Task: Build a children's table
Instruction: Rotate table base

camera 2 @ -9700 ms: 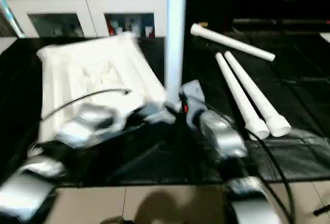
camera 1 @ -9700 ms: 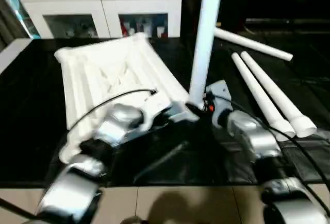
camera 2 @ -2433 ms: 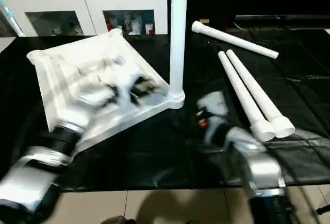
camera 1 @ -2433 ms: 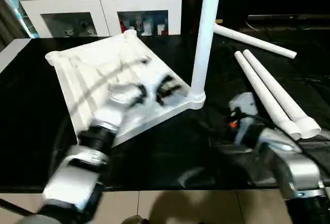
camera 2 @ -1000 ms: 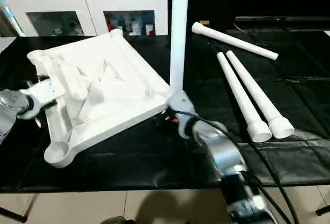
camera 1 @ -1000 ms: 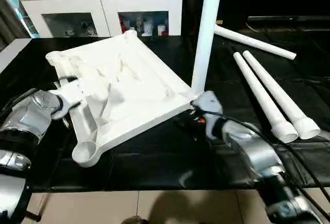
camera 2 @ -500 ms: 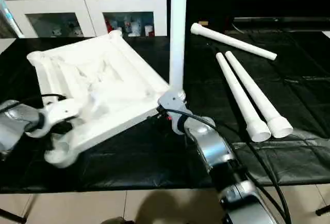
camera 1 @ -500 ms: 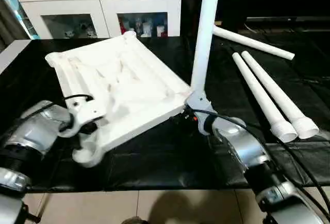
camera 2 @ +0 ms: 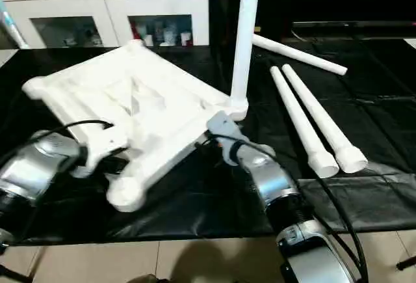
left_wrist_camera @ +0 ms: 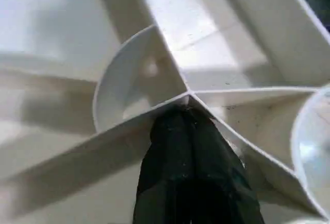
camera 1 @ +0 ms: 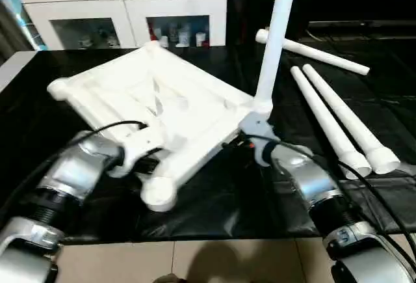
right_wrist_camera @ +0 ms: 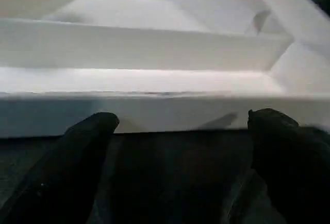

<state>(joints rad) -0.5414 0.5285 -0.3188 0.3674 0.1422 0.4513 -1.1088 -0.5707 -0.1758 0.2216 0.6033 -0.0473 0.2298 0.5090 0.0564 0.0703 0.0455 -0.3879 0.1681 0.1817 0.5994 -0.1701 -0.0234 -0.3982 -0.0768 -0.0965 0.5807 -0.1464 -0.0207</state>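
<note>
I've just swung the tabletop [camera 1: 162, 104] round on the black table [camera 1: 214, 198]: compared with a second ago its near corner socket [camera 1: 158, 194] sits further toward my right end effector [right_wrist_camera: 180, 147], and the fitted leg [camera 1: 276, 36] has leaned and shifted with it. My left end effector [left_wrist_camera: 188, 147] is clenched, pressing into the ribs beside that socket. The right one is spread wide at the rim under the upright leg, holding nothing. Three loose legs [camera 1: 331, 117] wait beyond it, so I judge the next socket is now within reach.

Dim room; bright overexposed whites; wrist close-ups soft.
</note>
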